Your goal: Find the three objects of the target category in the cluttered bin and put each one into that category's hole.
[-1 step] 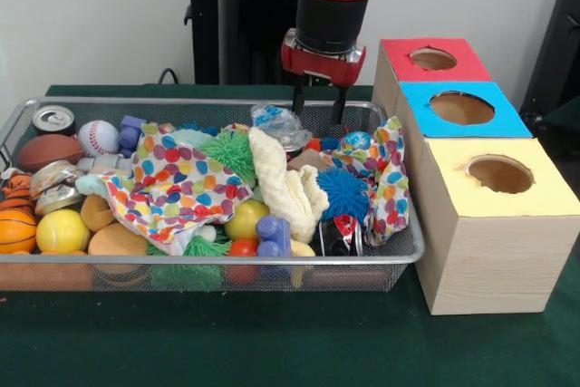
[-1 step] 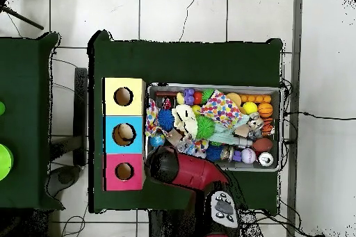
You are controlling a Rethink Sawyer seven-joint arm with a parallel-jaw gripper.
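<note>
A wire mesh bin [image 1: 399, 256] [image 2: 281, 130] is packed with balls, cloths, cans and toys. My gripper [image 1: 318, 102] hangs open over the bin's far right part with nothing between its fingers, just above a crumpled clear wrapper [image 1: 276, 120]. In the overhead view the red arm [image 2: 182, 168] hides it. Beside the bin stand three wooden boxes with round holes: red-topped [image 1: 433, 59] [image 2: 124, 172], blue-topped [image 1: 462, 108] [image 2: 124, 134] and yellow-topped [image 1: 500, 174] [image 2: 123, 96]. In the clutter lie a blue spiky ball [image 1: 343, 192], a green spiky ball [image 1: 231, 151] and a baseball [image 1: 98, 137].
A polka-dot cloth [image 1: 172, 183] [image 2: 221, 107] and a cream cloth [image 1: 285, 183] cover much of the middle. A football [image 1: 47, 149], basketball [image 1: 16, 228], yellow ball [image 1: 62, 231], soda can [image 1: 53, 118] and purple toy [image 1: 272, 235] lie around them. Green cloth covers the table [image 1: 272, 342].
</note>
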